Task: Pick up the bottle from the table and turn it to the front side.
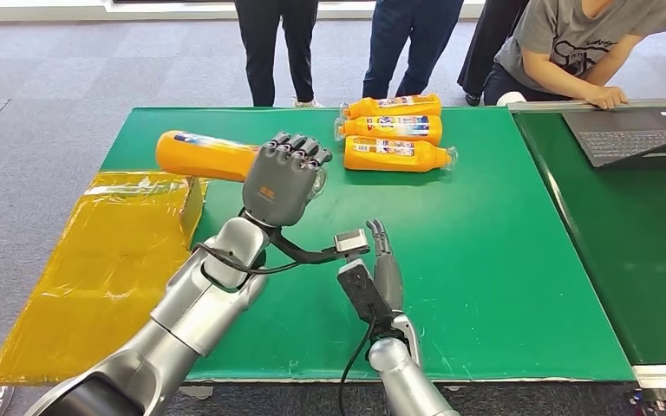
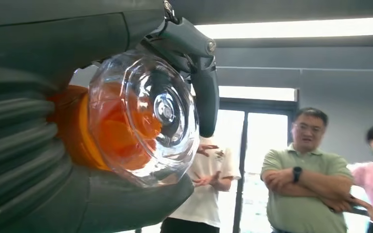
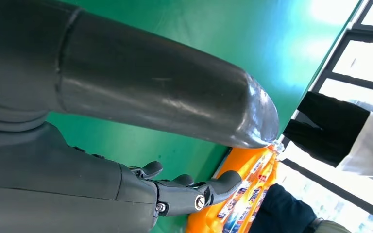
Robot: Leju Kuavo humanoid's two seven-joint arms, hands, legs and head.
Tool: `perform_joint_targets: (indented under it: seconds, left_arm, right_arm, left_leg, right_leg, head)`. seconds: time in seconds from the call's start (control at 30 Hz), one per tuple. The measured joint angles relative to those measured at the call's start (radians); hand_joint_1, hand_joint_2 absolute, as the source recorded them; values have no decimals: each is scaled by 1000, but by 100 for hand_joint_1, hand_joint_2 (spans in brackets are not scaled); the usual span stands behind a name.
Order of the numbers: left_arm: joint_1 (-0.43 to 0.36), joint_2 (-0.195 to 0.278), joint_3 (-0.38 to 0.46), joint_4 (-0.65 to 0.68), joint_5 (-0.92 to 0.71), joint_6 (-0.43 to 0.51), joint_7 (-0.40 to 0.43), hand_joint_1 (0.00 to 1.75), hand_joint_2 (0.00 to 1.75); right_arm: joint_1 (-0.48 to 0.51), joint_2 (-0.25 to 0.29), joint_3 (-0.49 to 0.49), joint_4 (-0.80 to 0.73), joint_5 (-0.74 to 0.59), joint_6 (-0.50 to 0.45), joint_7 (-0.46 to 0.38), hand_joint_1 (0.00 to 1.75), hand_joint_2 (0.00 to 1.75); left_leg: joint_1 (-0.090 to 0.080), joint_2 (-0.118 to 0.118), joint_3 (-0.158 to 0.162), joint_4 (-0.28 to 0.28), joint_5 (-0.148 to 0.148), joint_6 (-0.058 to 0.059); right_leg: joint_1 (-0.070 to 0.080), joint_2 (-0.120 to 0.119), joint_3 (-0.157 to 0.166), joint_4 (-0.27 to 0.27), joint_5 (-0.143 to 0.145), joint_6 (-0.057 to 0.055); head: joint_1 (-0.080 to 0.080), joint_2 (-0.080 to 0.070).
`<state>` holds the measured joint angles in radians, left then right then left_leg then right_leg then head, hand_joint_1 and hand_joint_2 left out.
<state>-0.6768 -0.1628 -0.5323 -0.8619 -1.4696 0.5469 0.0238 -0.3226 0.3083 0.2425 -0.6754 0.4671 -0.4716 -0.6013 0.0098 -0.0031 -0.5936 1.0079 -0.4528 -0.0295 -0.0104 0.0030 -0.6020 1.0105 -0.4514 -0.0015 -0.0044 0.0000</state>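
Left hand clenched around orange bottle, lifted clear above left part of green table, just beyond yellow-wrapped box. Grip near the cap end; in left wrist view the clear cap faces the camera, thick thumb beneath, dark fingers curled over the top. Long axis roughly level, body running out to the robot's left from the hand, cap end toward the right. Label barely visible from the head view, a strip only at the upper edge; front side judged not yet presented. Coming move turns on a roll about that long axis, wrist doing the work; left hand the only one placed for it. Right hand released, fingers straight, holding nothing, hanging low over mid-table, well apart from the held bottle. Three more orange bottles lying side by side at far edge, labels up.
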Motion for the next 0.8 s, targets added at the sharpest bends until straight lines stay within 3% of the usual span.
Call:
perform_joint_targets:
  seconds: [0.17, 0.5, 0.8]
  left_arm:
    - [3, 49, -53, -44, -13, -1, 154, 175, 175]
    - [4, 112, -131, -66, -13, -17, 218, 175, 175]
    - [12, 192, -135, -53, -13, -20, 277, 175, 175]
  right_arm:
    - [7, -2, 0, -6, 3, 1, 0, 0, 0]
    - [11, -3, 0, -14, 4, 4, 2, 0, 0]
    - [35, -10, 0, -42, 12, -1, 20, 0, 0]
  left_leg:
    - [0, 0, 0, 0, 0, 0]
    - [0, 0, 0, 0, 0, 0]
    - [0, 1, 0, 0, 0, 0]
  right_leg:
    - [0, 0, 0, 0, 0, 0]
    - [0, 0, 0, 0, 0, 0]
    - [0, 1, 0, 0, 0, 0]
  head:
    - [0, 0]
    - [0, 0]
    - [0, 0]
